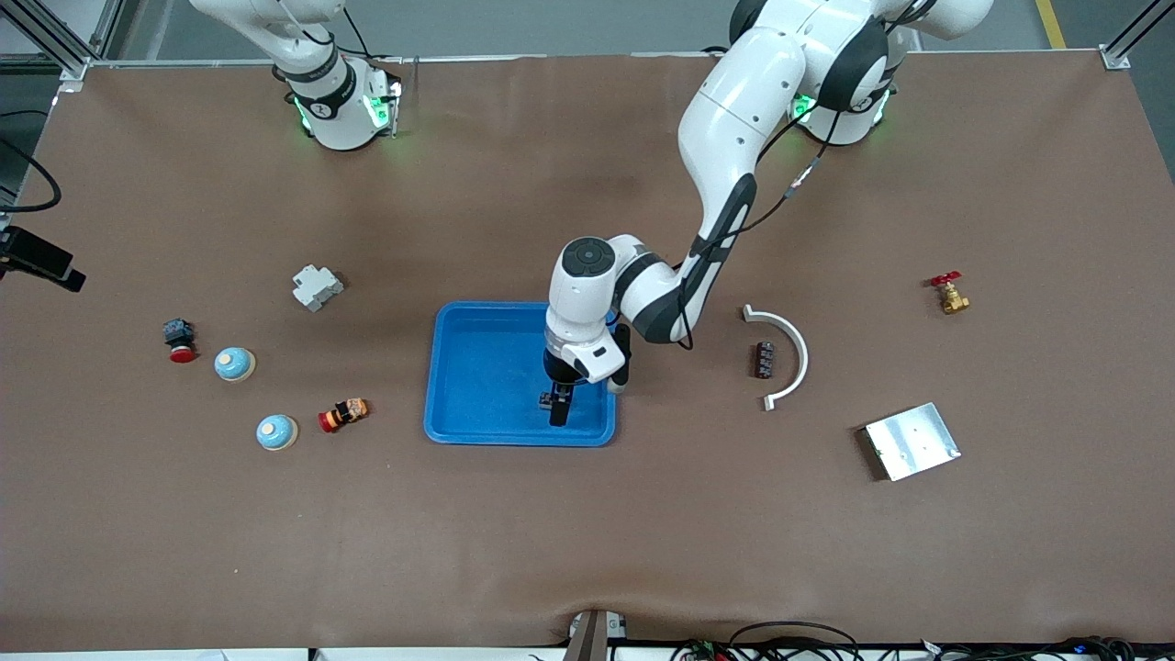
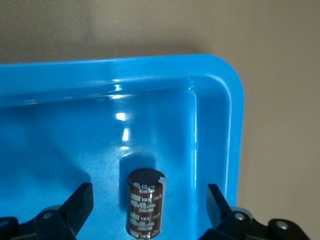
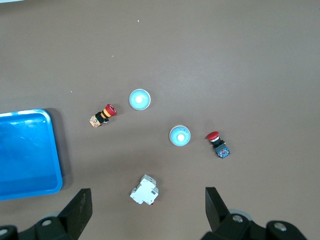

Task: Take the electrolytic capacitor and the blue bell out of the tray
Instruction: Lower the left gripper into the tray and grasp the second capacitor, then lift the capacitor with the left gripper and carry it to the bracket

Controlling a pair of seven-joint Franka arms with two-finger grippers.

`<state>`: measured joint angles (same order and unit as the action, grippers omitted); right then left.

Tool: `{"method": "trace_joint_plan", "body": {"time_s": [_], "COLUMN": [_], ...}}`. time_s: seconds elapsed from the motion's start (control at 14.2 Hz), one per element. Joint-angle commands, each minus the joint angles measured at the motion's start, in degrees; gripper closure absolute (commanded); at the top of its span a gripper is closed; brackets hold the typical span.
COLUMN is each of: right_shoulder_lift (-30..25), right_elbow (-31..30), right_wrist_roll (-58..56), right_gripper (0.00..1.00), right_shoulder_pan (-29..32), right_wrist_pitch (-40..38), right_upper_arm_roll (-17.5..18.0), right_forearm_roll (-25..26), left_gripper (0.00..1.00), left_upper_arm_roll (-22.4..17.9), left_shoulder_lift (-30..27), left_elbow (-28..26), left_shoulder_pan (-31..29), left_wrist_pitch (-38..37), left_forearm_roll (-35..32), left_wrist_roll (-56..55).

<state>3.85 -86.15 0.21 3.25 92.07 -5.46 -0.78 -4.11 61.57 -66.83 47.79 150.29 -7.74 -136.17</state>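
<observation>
Electrolytic capacitor [image 2: 146, 205] first. Front view: can't actually pick it out, hidden under the left gripper [image 1: 556, 404], which hangs low inside the blue tray [image 1: 477, 367], close to the corner nearest the camera on the left arm's end. Two blue bells [image 1: 235, 364] [image 1: 276, 431] already sitting on the bare table well away from that gripper, toward the right arm's end, next to a red-capped push button [image 1: 180, 341], a yellow-and-red switch part [image 1: 343, 414] and a white breaker-looking block [image 1: 317, 286]. No bell visible in the tray. Right gripper mostly out of this view, arm reaching out high over the table, waiting.

Left wrist view: capacitor lying on the tray floor, dark brown sleeve with pale print, sitting between the two fingers [image 2: 80, 205], roughly centred. Jaws spread wide, nothing held, clear gaps on both sides.

Right wrist view: right gripper [image 3: 148, 210] high over the table, also spread wide and empty, breaker block roughly under it, bells a bit farther out.

Risks, just guessing: round can, so probably rolls or squirts out if the pads close off-centre. Also that finger near the rim could clip the tray wall and drag the whole tray along.
</observation>
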Motion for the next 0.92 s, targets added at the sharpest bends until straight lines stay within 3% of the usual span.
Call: {"method": "trace_joint_plan", "body": {"time_s": [0.0,0.21,0.28,0.42,0.49,0.85], "right_shoulder_lift": [-0.42,-0.16,-0.25,-0.33,-0.34,-0.34], "right_elbow": [-0.07,0.81,0.81,0.81,0.81,0.72], "right_wrist_roll": [0.06,-0.03,-0.03,-0.12,-0.12,-0.03], "right_gripper": [0.0,0.0,0.0,0.0,0.0,0.0], "right_shoulder_pan": [0.61,0.62,0.53,0.27,0.01,0.09], "right_wrist_pitch": [-0.22,-0.75,-0.84,-1.02,-1.02,-1.11], "right_upper_arm_roll": [-1.31,-1.4,-1.22,-1.13,-1.13,-1.13], "right_forearm_roll": [-0.71,-0.8,-0.72,-0.72,-0.63,-0.63], "left_gripper": [0.0,0.04,0.24,0.81,1.0,1.0], "left_upper_arm_roll": [-2.3,-3.97,-3.98,-4.06,-4.15,-3.8], "left_shoulder_lift": [2.4,3.03,2.94,2.59,2.5,0.05], "left_elbow": [1.79,1.79,1.79,1.7,1.7,1.18], "left_shoulder_pan": [1.25,2.66,2.75,2.66,2.75,3.27], "left_wrist_pitch": [2.2,3.26,3.26,3.26,2.91,-1.03], "left_forearm_roll": [0.8,0.8,0.8,0.53,0.36,0.18], "left_wrist_roll": [-0.68,-0.85,-0.85,-0.15,1.16,4.85]}}
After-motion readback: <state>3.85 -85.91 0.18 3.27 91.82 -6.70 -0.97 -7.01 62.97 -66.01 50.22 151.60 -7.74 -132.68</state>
